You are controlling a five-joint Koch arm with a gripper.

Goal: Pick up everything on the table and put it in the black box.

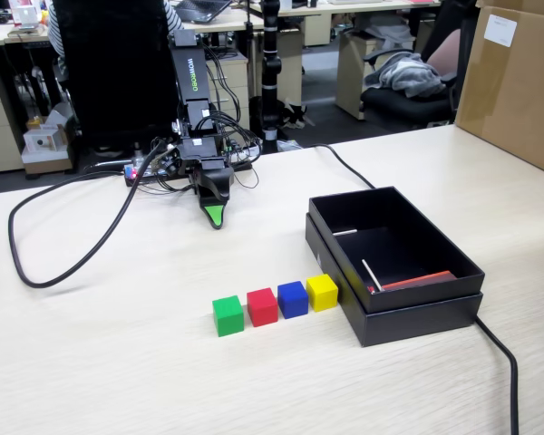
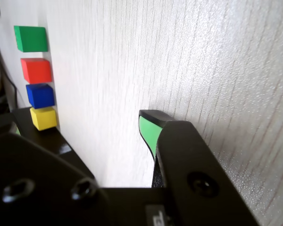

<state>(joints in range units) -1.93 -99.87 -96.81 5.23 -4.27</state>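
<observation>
The gripper [image 1: 216, 216] is seen hanging nose-down just above the bare table [image 1: 118, 362], close in front of the arm's base, and nothing is held in it. Only one green-padded tip is shown in the fixed view, but the other jaw is seen at the lower left of the wrist view, well apart from it, so the gripper is open.

Four cubes are lined up in a neat row, touching or nearly so, in the fixed view: the green cube [image 1: 228, 315], the red cube [image 1: 262, 306], the blue cube [image 1: 293, 299] and the yellow cube [image 1: 323, 292]. From the gripper, the row is found down toward five o'clock in that view, well apart from the tip. The row's long axis is laid from eight o'clock up to two o'clock, and its yellow end is set just beside the black box [image 1: 394, 313].

In the wrist view the same four are stacked along the left edge, the green one [image 2: 31, 38] at the top and the yellow one [image 2: 43, 117] lowest, at roughly ten o'clock from the green pad [image 2: 150, 132].

None of the cubes is yet in the box, so the task is judged barely begun. A forward reach is called for, and the green cube, at the row's free end, is judged the easiest to grasp without its neighbours being knocked.
</observation>
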